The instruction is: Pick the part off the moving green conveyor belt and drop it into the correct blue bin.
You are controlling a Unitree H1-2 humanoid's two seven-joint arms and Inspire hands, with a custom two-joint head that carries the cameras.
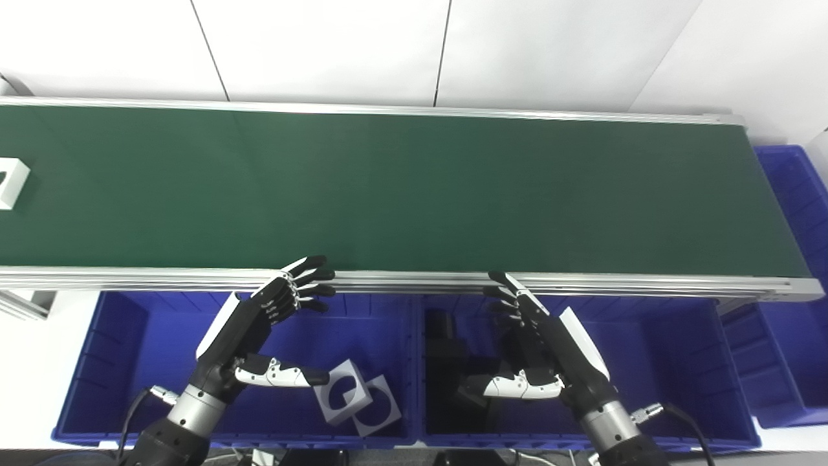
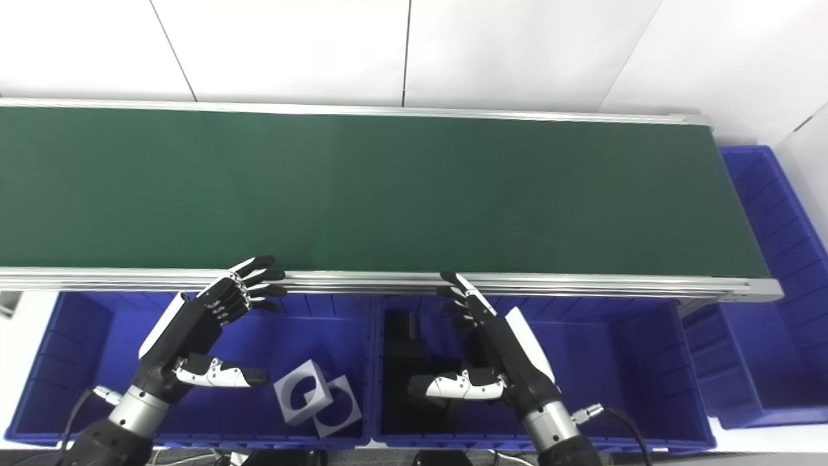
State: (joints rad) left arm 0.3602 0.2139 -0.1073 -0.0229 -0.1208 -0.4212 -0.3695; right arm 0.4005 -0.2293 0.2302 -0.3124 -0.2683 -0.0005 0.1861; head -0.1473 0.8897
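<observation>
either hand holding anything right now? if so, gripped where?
Nothing is held. The left hand and right hand both hover open above the blue bins, fingers apart. The only white part on the belt lies untouched at its far left.

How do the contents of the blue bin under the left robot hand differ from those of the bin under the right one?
The left blue bin holds light grey square parts with round cut-outs, lying tilted near its front. The middle blue bin holds black parts, hard to make out, at its left side. Both bins sit below the conveyor belt, each under an open, empty hand.
</observation>
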